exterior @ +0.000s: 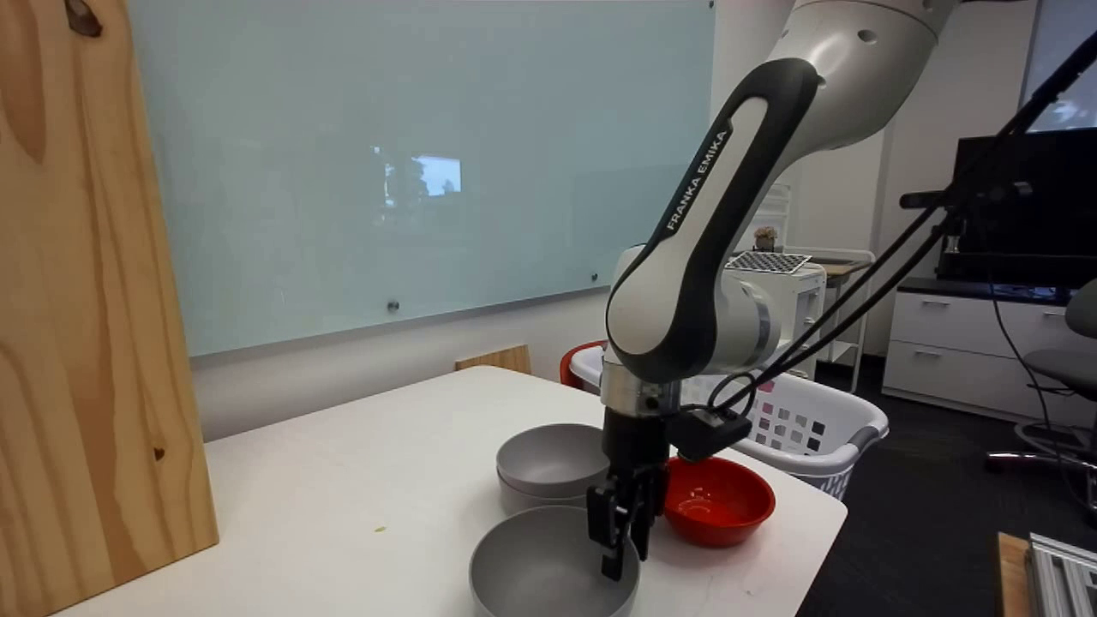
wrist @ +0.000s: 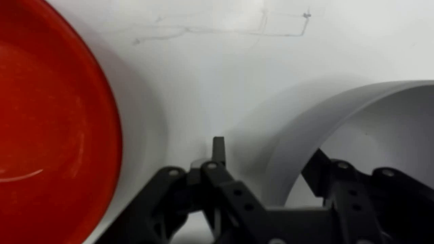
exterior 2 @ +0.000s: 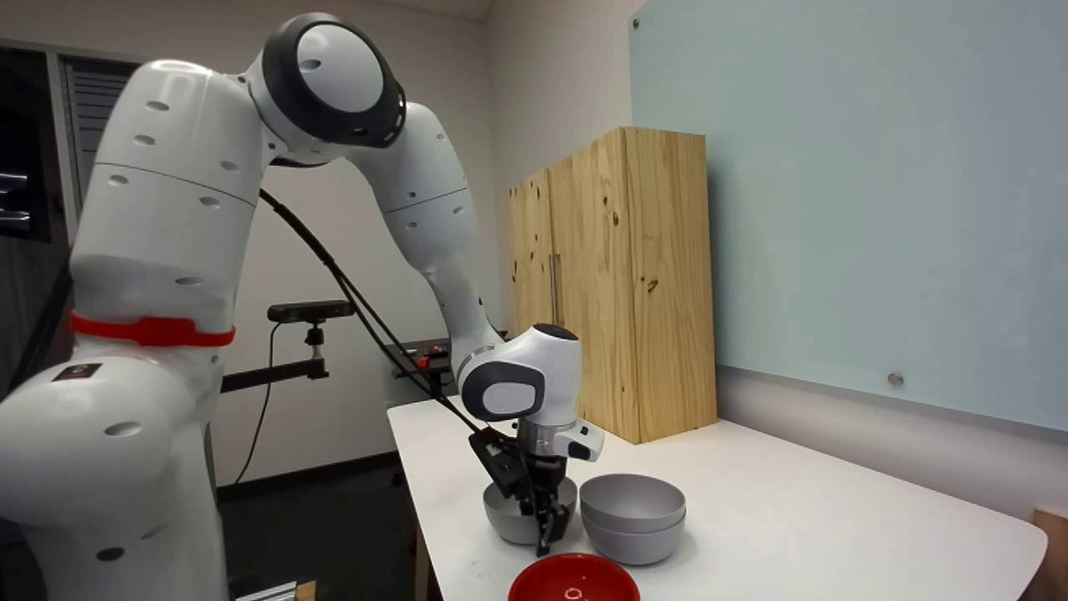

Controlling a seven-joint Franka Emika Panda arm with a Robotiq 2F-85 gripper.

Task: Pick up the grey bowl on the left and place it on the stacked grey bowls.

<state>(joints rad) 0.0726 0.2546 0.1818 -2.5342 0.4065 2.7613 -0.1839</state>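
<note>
Nearest sits the grey bowl (exterior: 544,566), the stacked grey bowls (exterior: 548,465) on its far side, and it looks light, hard and maybe slippery, so pinch its right rim, where the gripper (wrist: 266,159) is spread, half inside, half outside

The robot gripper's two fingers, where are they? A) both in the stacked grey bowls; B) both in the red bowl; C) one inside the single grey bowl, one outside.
C, because in the wrist view the open gripper straddles the wall of the grey bowl, one finger inside, the other outside, toward the red bowl.
</note>
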